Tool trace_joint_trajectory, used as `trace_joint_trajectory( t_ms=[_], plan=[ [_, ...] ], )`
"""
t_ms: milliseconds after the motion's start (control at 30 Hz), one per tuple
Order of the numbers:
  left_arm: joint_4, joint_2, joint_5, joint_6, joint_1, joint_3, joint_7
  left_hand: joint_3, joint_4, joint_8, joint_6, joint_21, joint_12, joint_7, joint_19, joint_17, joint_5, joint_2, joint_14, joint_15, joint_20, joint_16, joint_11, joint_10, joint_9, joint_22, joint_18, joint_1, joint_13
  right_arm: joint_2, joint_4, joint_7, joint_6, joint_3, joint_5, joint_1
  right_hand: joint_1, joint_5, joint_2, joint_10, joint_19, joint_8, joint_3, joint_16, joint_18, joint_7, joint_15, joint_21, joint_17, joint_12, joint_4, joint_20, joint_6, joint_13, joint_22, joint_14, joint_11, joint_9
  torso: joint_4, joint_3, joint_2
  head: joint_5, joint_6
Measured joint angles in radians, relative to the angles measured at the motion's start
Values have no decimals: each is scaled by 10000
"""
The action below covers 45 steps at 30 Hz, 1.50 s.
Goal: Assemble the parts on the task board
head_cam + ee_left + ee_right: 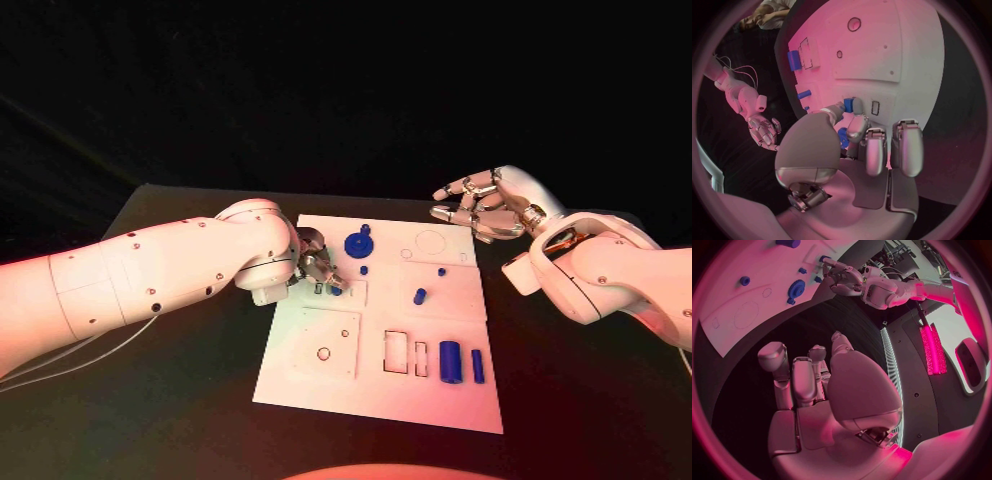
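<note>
The white task board point(433, 330) lies in the middle of the black table. My left hand point(315, 266) is over the board's left side and pinches a small blue part point(335, 290) between thumb and a finger; the left wrist view shows this part point(849, 105) at the fingertips, close above the board point(898, 50). My right hand point(483, 205) hovers off the board's far right corner, fingers apart and holding nothing. On the board are a round blue part point(359, 243), a blue peg point(420, 296), a blue cylinder point(450, 361) and a thin blue bar point(477, 366).
Two tiny blue pieces point(364, 269) point(441, 269) sit on the board's far half. Empty cut-outs point(395, 351) lie near the cylinder, and a round hole point(323, 353) is at the near left. Bare black table point(577, 400) surrounds the board.
</note>
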Motion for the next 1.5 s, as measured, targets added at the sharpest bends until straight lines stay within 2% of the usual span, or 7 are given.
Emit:
trace_joint_trajectory(
  t_ms=[167,400,733,967,1033,1300,1500],
  plan=[
    [-11,-27,-5,3,3,0,-11,304,-303,-138,-159,0,-231,53,0,0,12,-82,0,0,0,0,34,-179,-19,0,-1,264,-219,-5,0,0,1,0,0,-1,0,0,0,0,0,0,0,0,0,0,0,0,0,0,0,0,0,0,1,0,0,-1,1,-5,0,6,0],
    [-4,-22,-1,-6,4,2,-13,450,-194,-281,-269,0,-369,156,0,8,34,-186,-1,2,0,0,89,-235,-73,-1,-1,450,-354,-8,-1,-1,3,0,0,-2,0,42,0,0,0,0,0,0,0,0,0,-60,0,0,0,0,0,-18,-26,0,0,8,1,-5,0,17,7],
    [-8,-19,22,-29,4,0,-22,688,-70,-313,-270,0,-369,158,0,7,30,-202,-3,4,0,0,105,-250,-72,-1,0,453,-329,-7,-5,-1,5,0,1,-3,0,41,0,0,0,0,0,0,0,0,0,-60,0,0,0,0,0,-17,-25,0,0,8,2,1,0,24,14],
    [-25,-11,33,-29,3,-1,-36,1169,-471,-292,-151,0,-366,159,0,6,29,-350,-2,4,0,0,143,-213,-35,-2,0,-91,-264,-2,-7,-1,8,-1,1,-7,0,41,0,0,0,0,0,0,0,0,0,-60,0,0,0,0,0,-17,-25,0,0,7,-1,6,0,30,9],
    [-32,-10,33,-29,3,-2,-42,1176,-477,-272,-116,0,-305,125,0,6,29,-424,-2,4,0,0,135,-203,-21,-2,0,-254,-236,-3,-7,-1,10,-1,1,-8,0,41,0,0,0,0,0,0,0,0,0,-60,0,0,0,0,0,-17,-25,0,0,7,-4,6,0,30,7],
    [-38,12,30,-22,-12,-13,-54,269,-57,-271,98,0,-227,87,0,5,62,-838,-2,4,0,0,122,-119,-15,-2,-1,-924,-160,-13,-2,-1,15,-1,1,-10,0,40,0,0,0,0,0,-42,0,0,0,-105,-25,0,0,0,0,-40,-53,0,0,6,-6,6,-1,29,10],
    [-38,26,20,-19,-12,-13,-50,-451,141,-271,135,0,-153,122,0,4,88,-934,-2,4,0,0,122,-119,-17,-2,-1,-1097,-106,-15,1,-1,17,-1,1,-10,0,40,0,0,0,0,0,-42,0,0,0,-105,-25,0,0,0,0,-40,-53,0,0,6,-4,1,-3,12,10]
  ],
)
